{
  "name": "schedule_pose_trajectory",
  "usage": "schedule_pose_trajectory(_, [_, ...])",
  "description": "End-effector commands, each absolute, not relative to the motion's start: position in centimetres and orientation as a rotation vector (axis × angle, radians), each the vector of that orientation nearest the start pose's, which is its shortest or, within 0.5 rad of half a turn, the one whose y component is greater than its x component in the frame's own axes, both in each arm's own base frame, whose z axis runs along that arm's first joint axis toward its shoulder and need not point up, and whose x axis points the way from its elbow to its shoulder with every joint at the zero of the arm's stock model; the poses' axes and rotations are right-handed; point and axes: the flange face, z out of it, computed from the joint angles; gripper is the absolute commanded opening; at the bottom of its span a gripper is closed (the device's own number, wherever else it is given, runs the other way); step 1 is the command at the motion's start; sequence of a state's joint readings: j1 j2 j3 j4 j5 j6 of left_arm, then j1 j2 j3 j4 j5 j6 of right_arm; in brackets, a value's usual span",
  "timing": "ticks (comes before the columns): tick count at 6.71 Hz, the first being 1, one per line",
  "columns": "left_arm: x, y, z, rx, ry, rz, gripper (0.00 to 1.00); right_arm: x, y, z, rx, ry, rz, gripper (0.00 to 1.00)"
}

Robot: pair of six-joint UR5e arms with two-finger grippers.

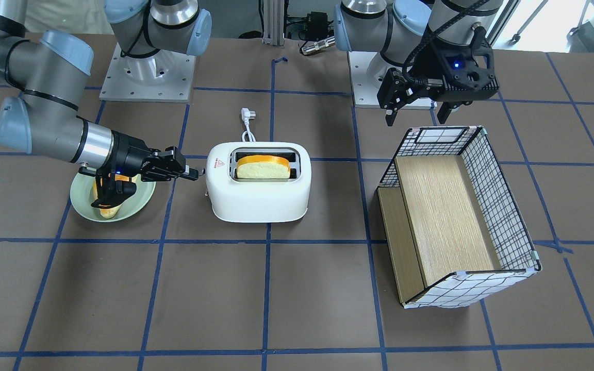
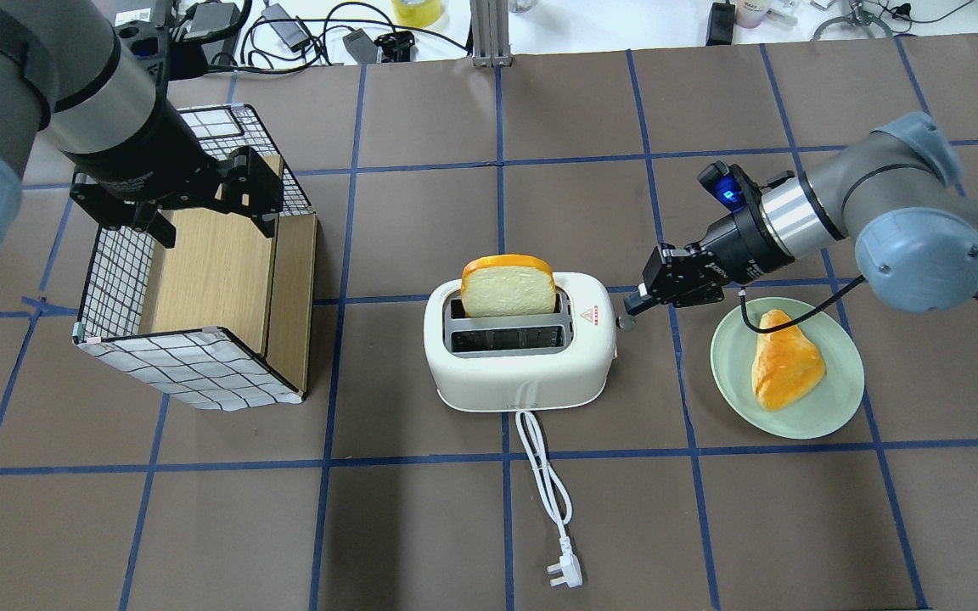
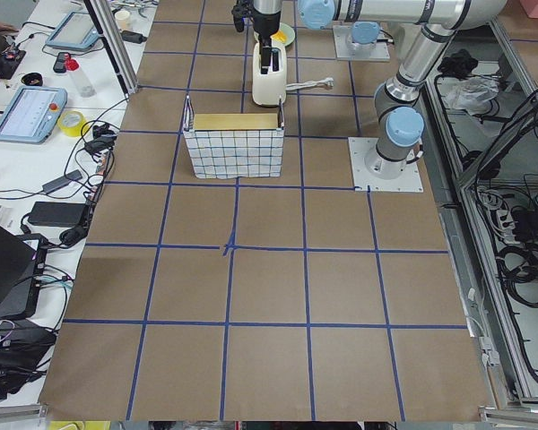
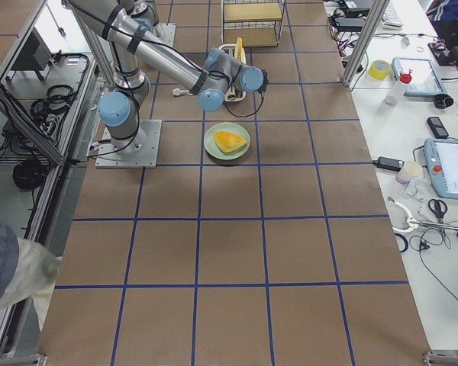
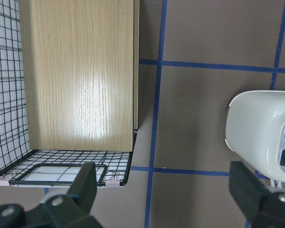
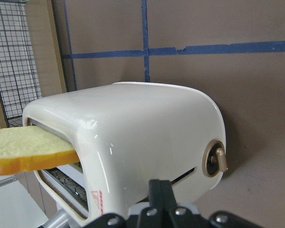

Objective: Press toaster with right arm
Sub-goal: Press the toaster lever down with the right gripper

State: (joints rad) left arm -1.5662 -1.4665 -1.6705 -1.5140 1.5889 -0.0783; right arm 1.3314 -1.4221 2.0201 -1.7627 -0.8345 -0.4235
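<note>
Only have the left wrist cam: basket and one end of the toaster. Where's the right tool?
Observer: The right tool is at the toaster's opposite end face, fingers together. I can't tell if it's touching.
Operator: Bread down yet?
Observer: No. One slice stands tall in the slot farther from the robot; the near slot is empty.
Operator: Anything else on that side?
Observer: A green plate on the table, holding another bread piece.

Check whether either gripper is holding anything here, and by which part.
Nothing is held. The right gripper is shut and empty at the toaster's end. The left gripper hangs open by the wire basket.
</note>
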Motion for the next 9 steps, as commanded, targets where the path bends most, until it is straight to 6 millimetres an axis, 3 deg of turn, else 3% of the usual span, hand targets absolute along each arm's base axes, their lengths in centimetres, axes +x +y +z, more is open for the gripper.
schedule_pose_trajectory(1, [-13.0, -45.4, 49.4, -0.130, 3.123, -0.097, 1.00, 9.0, -47.5, 23.1, -0.049, 2.330, 0.136, 0.00])
schedule_pose_trajectory(7, [-13.0, -45.4, 49.4, -0.130, 3.123, -0.097, 1.00, 9.1, -47.1, 21.2, -0.063, 2.345, 0.110, 0.00])
schedule_pose_trajectory(9, [-12.9, -45.4, 49.4, -0.130, 3.121, -0.097, 1.00, 8.9, -47.4, 22.3, -0.036, 2.360, 0.108, 0.00])
